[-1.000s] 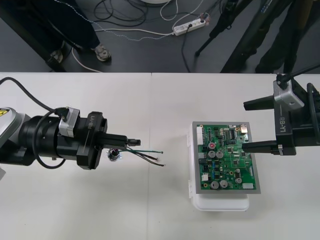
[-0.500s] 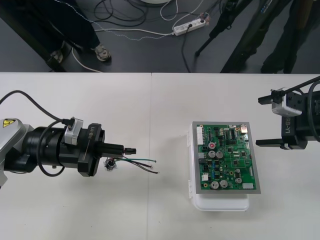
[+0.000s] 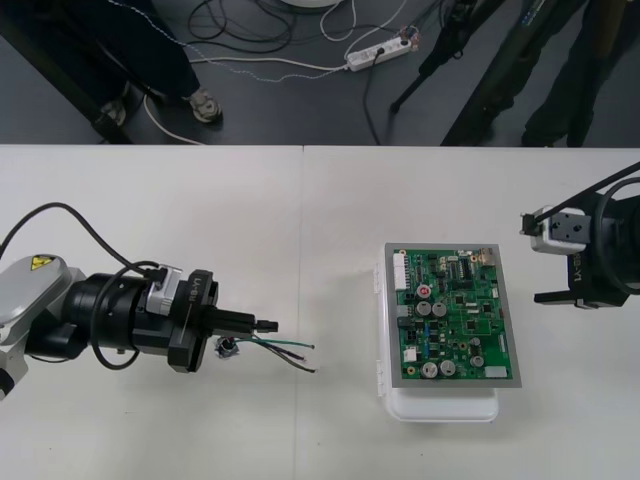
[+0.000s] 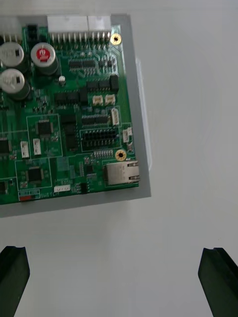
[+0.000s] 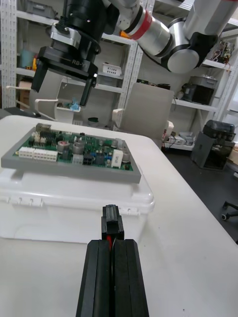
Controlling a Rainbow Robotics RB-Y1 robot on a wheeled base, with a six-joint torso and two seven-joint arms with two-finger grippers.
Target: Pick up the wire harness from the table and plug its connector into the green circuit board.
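Note:
My left gripper (image 3: 258,324) is shut on the harness's small black plug (image 3: 268,325) left of the table's middle. The red, black and green wires (image 3: 290,349) trail loose under it, and the round metal socket (image 3: 228,346) hangs beside the fingers. In the left wrist view the plug (image 5: 112,225) sticks out past the closed fingertips (image 5: 99,262), pointing at the green circuit board (image 5: 74,148) on its white base (image 5: 74,203). The board (image 3: 450,315) lies well to the right of the plug. My right gripper (image 3: 545,260) hovers open beyond the board's right edge; its fingers (image 4: 12,277) stand wide apart, with the board (image 4: 64,109) ahead.
The right gripper (image 5: 67,64) hangs above the far end of the board as seen from the left wrist. Bare table (image 3: 330,240) lies between the plug and the board. Cables and a power strip (image 3: 378,54) lie on the dark floor beyond the far edge.
The left gripper, still holding the plug, has come down closer to the table. The right gripper has drawn back to the right, off the board.

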